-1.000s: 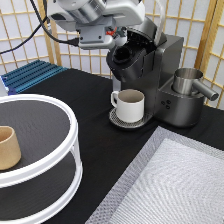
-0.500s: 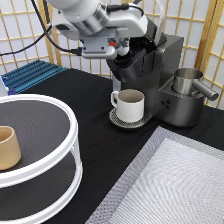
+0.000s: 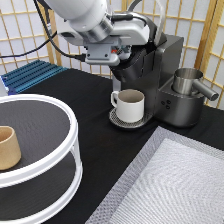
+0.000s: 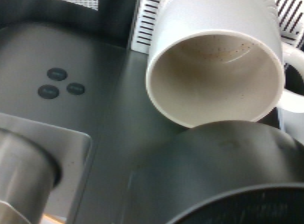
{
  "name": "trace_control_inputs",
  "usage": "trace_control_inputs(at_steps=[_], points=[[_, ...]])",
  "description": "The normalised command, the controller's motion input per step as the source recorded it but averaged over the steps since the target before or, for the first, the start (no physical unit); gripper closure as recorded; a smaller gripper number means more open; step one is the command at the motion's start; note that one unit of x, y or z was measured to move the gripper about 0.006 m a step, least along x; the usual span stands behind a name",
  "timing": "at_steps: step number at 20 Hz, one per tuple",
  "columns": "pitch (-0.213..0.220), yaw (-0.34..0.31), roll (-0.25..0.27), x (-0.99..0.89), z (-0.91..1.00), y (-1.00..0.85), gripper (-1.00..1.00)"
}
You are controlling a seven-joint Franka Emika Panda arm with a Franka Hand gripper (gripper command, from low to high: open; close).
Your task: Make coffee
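A white mug (image 3: 131,105) with a handle stands upright on the round drip tray (image 3: 116,120) under the spout of the black coffee machine (image 3: 170,65). My gripper (image 3: 149,39) is over the top of the machine's brew head, right above the mug. The wrist view looks at a slant into the mug (image 4: 216,75), which holds no liquid, and shows the machine's three buttons (image 4: 59,85). The coffee pod is not visible in either view.
A steel jug (image 3: 187,80) sits on the machine's right side and shows in the wrist view (image 4: 14,165). A tan handleless cup (image 3: 7,147) stands on a white two-tier round stand (image 3: 65,165) at the left. A grey mat (image 3: 175,185) lies at bottom right, a blue rack (image 3: 30,75) at back left.
The arm has swung lower and a little to the right, bringing the hand closer over the machine's top. The mug and the cup have not moved.
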Motion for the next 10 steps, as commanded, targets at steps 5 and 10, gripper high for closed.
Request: trace_control_inputs(at_steps=[5,10], points=[[0.024,-0.102,-0.189,0.00,-0.05,0.14,1.00],[0.055,-0.105,-0.355,-0.06,0.00,0.41,1.00]])
